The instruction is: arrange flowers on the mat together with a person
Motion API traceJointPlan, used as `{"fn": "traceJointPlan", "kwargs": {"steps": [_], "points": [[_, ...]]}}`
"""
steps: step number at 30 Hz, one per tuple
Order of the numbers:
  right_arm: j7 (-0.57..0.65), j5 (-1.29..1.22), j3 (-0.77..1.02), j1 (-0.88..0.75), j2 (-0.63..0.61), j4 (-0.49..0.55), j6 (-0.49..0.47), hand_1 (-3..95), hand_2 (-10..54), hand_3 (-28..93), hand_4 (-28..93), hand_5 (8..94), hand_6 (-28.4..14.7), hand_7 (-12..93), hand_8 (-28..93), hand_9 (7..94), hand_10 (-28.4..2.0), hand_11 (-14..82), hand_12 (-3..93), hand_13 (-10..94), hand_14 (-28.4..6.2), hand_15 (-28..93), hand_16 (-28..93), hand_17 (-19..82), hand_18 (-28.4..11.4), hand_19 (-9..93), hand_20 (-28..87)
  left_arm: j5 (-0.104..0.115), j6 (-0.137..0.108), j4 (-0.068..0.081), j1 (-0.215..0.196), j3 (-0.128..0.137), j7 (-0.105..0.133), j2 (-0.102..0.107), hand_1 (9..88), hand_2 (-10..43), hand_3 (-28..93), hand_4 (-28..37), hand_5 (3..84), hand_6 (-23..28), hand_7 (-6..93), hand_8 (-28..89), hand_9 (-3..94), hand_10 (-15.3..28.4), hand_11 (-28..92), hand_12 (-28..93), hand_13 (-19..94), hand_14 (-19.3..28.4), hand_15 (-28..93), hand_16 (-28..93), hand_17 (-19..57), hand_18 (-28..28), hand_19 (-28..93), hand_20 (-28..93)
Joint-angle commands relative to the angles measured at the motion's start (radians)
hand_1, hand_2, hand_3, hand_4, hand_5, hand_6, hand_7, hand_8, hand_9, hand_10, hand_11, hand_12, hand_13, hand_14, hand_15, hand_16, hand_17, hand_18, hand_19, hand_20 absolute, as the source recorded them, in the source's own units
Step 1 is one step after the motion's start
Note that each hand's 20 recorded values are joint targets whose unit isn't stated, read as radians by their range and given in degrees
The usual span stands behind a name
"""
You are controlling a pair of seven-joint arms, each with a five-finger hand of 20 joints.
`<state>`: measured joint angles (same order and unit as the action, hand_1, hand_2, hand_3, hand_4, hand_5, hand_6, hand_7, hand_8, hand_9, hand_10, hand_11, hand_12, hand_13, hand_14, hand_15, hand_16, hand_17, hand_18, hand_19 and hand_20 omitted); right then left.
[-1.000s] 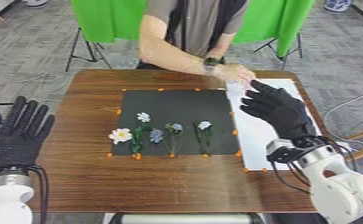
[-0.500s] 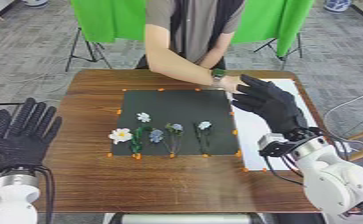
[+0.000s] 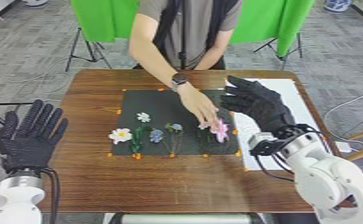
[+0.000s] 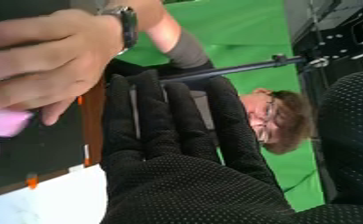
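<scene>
In the head view, my right hand (image 3: pixel 256 104) is over the white board, fingers straight, holding nothing. My left hand (image 3: pixel 31 137) is open, left of the table. The black mat (image 3: pixel 164 112) bears a white-and-yellow flower (image 3: pixel 120 135), a small white flower (image 3: pixel 143 117) and bluish flowers (image 3: pixel 156 135). A person's hand (image 3: pixel 198 104) holds a pink flower (image 3: pixel 220 131) at the mat's right part, over another stemmed flower. In the right wrist view, my right hand (image 4: pixel 182 185) has straight fingers; the person's hand (image 4: pixel 53 60) is at the pink flower (image 4: pixel 4 123).
A white board (image 3: pixel 259 155) lies right of the mat on the brown table (image 3: pixel 160 185). Orange marks (image 3: pixel 137 156) run along the mat's edges. The person's forearm (image 3: pixel 151 55) reaches across the far table edge.
The person's hand has moved from beside my right hand to the mat's right part, where the pink flower now shows. My right hand has shifted slightly left; my left hand has shifted slightly right.
</scene>
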<state>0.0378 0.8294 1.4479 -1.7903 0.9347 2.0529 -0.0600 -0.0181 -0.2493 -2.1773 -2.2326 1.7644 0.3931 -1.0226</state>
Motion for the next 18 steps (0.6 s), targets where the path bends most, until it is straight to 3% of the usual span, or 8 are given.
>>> {"fn": "traceJointPlan", "kwargs": {"steps": [1,2,3,6,10,14,18], "points": [[-0.003,0.007,-0.016,0.035,0.0,-0.011,-0.015,17.8,5.6,70,-24,36.9,-4.7,9,-8,36.2,-17.0,3.1,16.0,32,-15.3,13,22,11,-17.6,38,12,-0.005,-0.005,0.011,0.007,-0.009,-0.013,0.001,25.9,14.6,68,-28.3,41.3,7.8,13.7,-11,35.4,12.9,18,7,25,12.2,24,-7,-5.4,11.2,27,10],[-0.001,0.008,-0.009,0.024,-0.001,-0.007,-0.012,17.8,5.6,70,-24,36.9,-4.7,9,-8,36.2,-17.1,3.1,16.0,32,-15.3,13,22,11,-17.6,38,12,-0.007,-0.018,0.009,0.01,-0.012,-0.022,0.002,26.1,14.6,68,-28.3,41.3,7.8,13.7,-11,35.4,12.9,18,7,25,12.2,24,-7,-5.4,11.2,26,10],[0.0,0.006,-0.01,0.025,0.0,-0.009,-0.01,17.8,5.6,70,-24,36.9,-4.6,9,-8,36.2,-17.1,3.1,16.0,32,-15.3,13,22,11,-17.6,38,12,-0.01,-0.015,0.008,0.008,-0.011,-0.025,0.0,26.1,14.6,68,-28.3,41.5,7.9,13.8,-11,35.4,13.1,18,7,25,12.4,24,-7,-5.4,11.2,27,10],[0.002,-0.007,-0.012,0.027,0.001,-0.011,-0.001,18.0,5.9,70,-24,37.4,-4.1,9,-8,36.7,-16.8,3.2,15.9,32,-15.4,14,22,11,-17.6,38,12,-0.007,-0.007,0.005,0.0,-0.006,-0.01,0.003,26.1,14.8,68,-28.3,41.7,8.1,14.1,-11,35.4,13.5,19,7,25,13.3,26,-7,-5.4,11.1,27,10],[-0.004,0.003,0.003,0.012,0.002,-0.007,-0.004,18.1,6.1,70,-23,37.6,-4.0,10,-8,37.1,-16.4,3.3,15.8,32,-15.5,14,22,11,-17.6,38,12,-0.008,-0.003,0.005,0.001,-0.007,-0.017,-0.002,26.0,14.9,68,-28.3,41.8,8.2,14.2,-11,35.5,13.6,19,7,25,13.3,26,-7,-5.5,11.1,27,10],[-0.011,0.001,0.023,-0.008,0.008,0.0,0.002,18.1,6.2,70,-23,37.7,-4.0,9,-8,37.1,-16.4,3.3,15.7,32,-15.4,14,22,11,-17.6,38,12,-0.012,0.001,0.004,-0.002,-0.003,-0.007,-0.002,25.9,14.9,68,-28.3,41.9,8.2,14.1,-11,35.7,13.5,19,7,25,13.2,26,-8,-5.6,11.1,27,9],[-0.038,-0.017,0.025,-0.032,0.01,0.009,0.054,18.1,6.4,70,-23,37.8,-4.2,9,-8,37.2,-16.4,3.3,15.7,32,-15.4,13,22,11,-17.6,38,12,0.017,0.018,0.004,-0.001,0.001,0.001,0.001,25.7,14.7,68,-28.3,41.9,8.2,14.0,-11,35.8,13.3,19,7,25,13.0,26,-8,-5.5,11.2,27,9]]}}
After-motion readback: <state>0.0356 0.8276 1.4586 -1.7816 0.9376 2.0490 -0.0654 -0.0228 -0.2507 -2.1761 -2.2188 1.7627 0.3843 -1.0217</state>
